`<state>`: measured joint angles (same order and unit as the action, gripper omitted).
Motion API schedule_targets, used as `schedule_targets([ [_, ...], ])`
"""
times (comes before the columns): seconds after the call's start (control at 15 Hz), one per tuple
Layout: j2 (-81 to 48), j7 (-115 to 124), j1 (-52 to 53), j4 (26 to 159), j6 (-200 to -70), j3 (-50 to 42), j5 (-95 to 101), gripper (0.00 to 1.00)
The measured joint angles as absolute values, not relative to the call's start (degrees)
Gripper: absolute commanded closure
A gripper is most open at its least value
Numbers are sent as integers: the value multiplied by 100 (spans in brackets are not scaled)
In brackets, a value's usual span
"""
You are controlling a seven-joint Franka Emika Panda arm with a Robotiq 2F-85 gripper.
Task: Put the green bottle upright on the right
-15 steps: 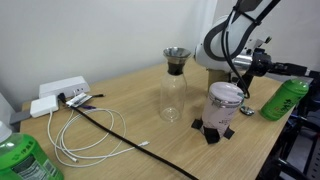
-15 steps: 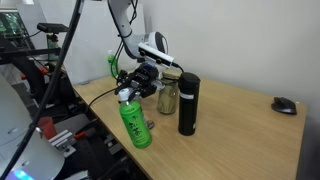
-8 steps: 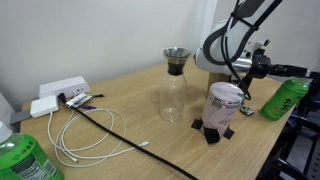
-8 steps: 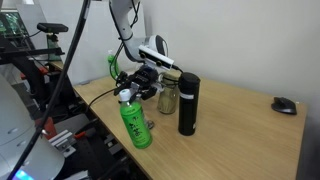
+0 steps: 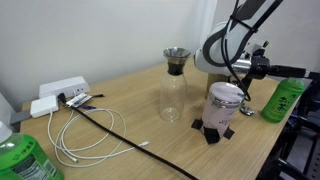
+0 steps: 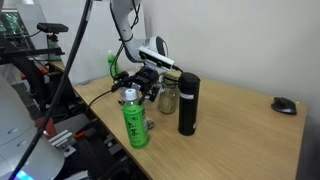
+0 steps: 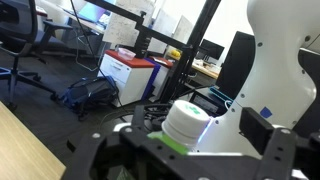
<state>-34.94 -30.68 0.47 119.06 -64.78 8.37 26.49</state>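
The green bottle [image 5: 279, 100] stands upright at the table's right end, close to the edge; it shows in both exterior views [image 6: 133, 122]. My gripper [image 5: 268, 70] hangs at its top [image 6: 132, 90], open. In the wrist view the bottle's pale cap [image 7: 188, 122] and green shoulder sit between my spread jaws [image 7: 188, 150]. A gap shows on each side of the cap, so nothing is gripped.
A glass carafe [image 5: 174, 85] and a pale pink canister with black tape around its base are near the bottle. A black flask [image 6: 187, 103] and a mouse [image 6: 284, 104] also sit on the table. Cables [image 5: 90, 135], a power strip [image 5: 58, 92] and a larger green bottle [image 5: 20, 160] are at the left.
The bottle leaned to the side a second ago and now stands upright. My jaws have opened off it.
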Motion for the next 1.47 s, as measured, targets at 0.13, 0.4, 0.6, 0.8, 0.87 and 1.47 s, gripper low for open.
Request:
schedule_targets([
  [0.13, -3482, -3015, 47, 11878, -6478, 838, 2659, 0],
  [0.4, -3420, -2833, 47, 11843, -6461, 837, 2684, 0],
  [0.6, -3280, -2718, 57, 11879, -6339, 841, 2708, 0],
  [0.8, -3053, -2632, 86, 12057, -6260, 880, 2709, 0],
  [0.87, -2959, -2610, 99, 12146, -6253, 894, 2709, 0],
  [1.47, -1479, -2368, 186, 13159, -6013, 990, 2708, 0],
])
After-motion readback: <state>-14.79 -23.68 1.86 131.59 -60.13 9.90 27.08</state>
